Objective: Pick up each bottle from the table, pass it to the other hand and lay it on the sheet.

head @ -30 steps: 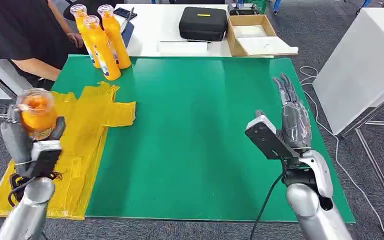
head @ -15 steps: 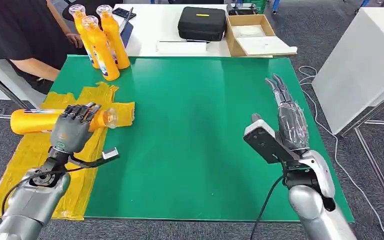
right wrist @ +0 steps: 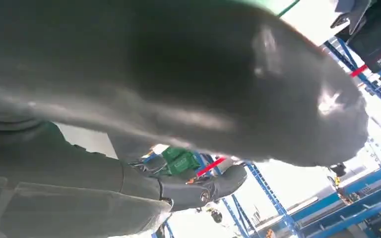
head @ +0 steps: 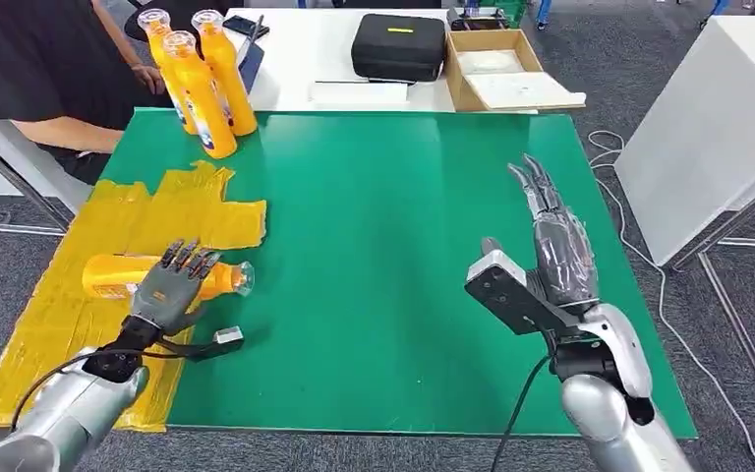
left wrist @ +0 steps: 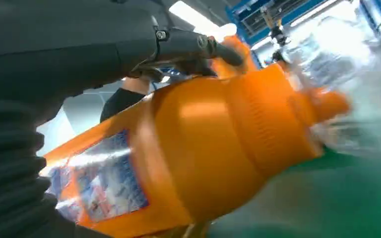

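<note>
**Bottle being laid flat on the yellow sheet**

The left hand (head: 172, 290) is releasing an orange bottle (head: 118, 276) from above, fingers straight and spread over its body. The bottle lies on its side, cap pointing right toward the green mat (head: 383, 246), at the right edge of the yellow sheet (head: 157, 211). That flat attitude suits laying rather than standing it; whether it already rests on the sheet I cannot tell.

The right hand (head: 555, 241) holds nothing, fingers straight and together, raised over the right side of the mat, likely kept clear for the next pickup.

3 more bottles (head: 202, 79) stand upright at the far left corner of the mat, near a seated person (head: 29, 69).
</note>
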{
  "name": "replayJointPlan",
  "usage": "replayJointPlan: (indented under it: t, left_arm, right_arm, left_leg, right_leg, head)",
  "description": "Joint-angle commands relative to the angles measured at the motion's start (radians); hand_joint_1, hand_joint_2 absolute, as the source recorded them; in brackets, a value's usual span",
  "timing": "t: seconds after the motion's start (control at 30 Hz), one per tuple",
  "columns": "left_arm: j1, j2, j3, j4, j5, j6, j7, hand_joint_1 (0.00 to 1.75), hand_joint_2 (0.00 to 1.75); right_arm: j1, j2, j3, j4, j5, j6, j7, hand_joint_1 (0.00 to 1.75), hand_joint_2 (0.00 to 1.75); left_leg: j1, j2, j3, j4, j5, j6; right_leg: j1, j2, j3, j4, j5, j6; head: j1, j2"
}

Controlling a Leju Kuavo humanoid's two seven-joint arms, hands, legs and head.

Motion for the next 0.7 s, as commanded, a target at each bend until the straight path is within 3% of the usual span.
replayJointPlan:
  t: [0.03, 0.2, 0.3, 0.4, 0.5, 0.63, 0.7]
  left_arm:
    - [-0.053, -0.010, -0.073, 0.158, -0.002, -0.012, -0.006, 0.00, 0.00]
    - [-0.059, -0.039, -0.093, 0.147, 0.053, -0.054, -0.073, 0.00, 0.00]
    - [-0.059, -0.048, -0.078, 0.032, 0.199, -0.030, -0.144, 0.00, 0.00]
    - [0.042, -0.055, 0.042, -0.304, 0.613, -0.147, -0.218, 0.00, 0.00]
    - [0.120, -0.113, 0.177, -0.681, 1.173, -0.377, -0.235, 0.00, 0.00]
    - [0.119, -0.095, 0.171, -0.862, 1.675, -0.475, -0.246, 0.00, 0.00]
    - [0.115, -0.088, 0.149, -0.899, 1.773, -0.485, -0.250, 0.00, 0.00]
  right_arm:
    - [-0.012, 0.005, 0.014, 0.013, 0.000, 0.010, -0.001, 0.00, 0.00]
    - [-0.031, 0.015, -0.002, 0.011, 0.022, 0.033, 0.013, 0.00, 0.00]
    - [-0.040, 0.019, -0.020, 0.012, 0.025, 0.036, 0.016, 0.00, 0.00]
    - [0.010, 0.030, -0.059, -0.001, 0.043, 0.007, 0.004, 0.00, 0.00]
    - [0.018, 0.085, -0.087, 0.058, -0.011, -0.055, -0.099, 0.00, 0.00]
    - [-0.039, 0.139, -0.045, 0.271, -0.103, -0.154, -0.241, 0.00, 0.00]
    - [-0.042, 0.168, -0.038, 0.325, -0.148, -0.182, -0.285, 0.00, 0.00]
  left_leg:
    - [0.000, 0.000, 0.005, 0.000, -0.001, -0.002]
    - [-0.001, -0.001, 0.004, -0.001, -0.001, -0.002]
    - [-0.001, -0.003, 0.004, 0.000, 0.000, -0.001]
    - [0.000, -0.005, 0.003, 0.001, 0.000, -0.001]
    - [0.000, -0.006, 0.003, 0.001, 0.000, -0.001]
    - [0.002, -0.001, 0.000, 0.002, 0.000, -0.001]
    - [0.001, 0.001, 0.001, 0.001, 0.000, -0.001]
  right_leg:
    - [0.000, 0.000, 0.005, 0.000, -0.001, -0.001]
    - [-0.001, 0.000, 0.004, 0.000, -0.001, 0.000]
    - [-0.001, -0.002, 0.004, 0.001, -0.001, 0.000]
    - [0.000, -0.004, 0.004, 0.000, -0.001, 0.000]
    - [0.000, -0.005, 0.004, 0.000, -0.002, 0.000]
    - [0.002, -0.001, 0.001, 0.000, 0.000, 0.000]
    - [0.002, 0.001, 0.001, -0.001, 0.000, 0.000]
  head:
    - [0.000, 0.000]
    - [0.000, 0.000]
    - [0.000, 0.000]
    - [0.000, 0.000]
    - [0.000, 0.000]
    - [0.000, 0.000]
    - [0.000, 0.000]
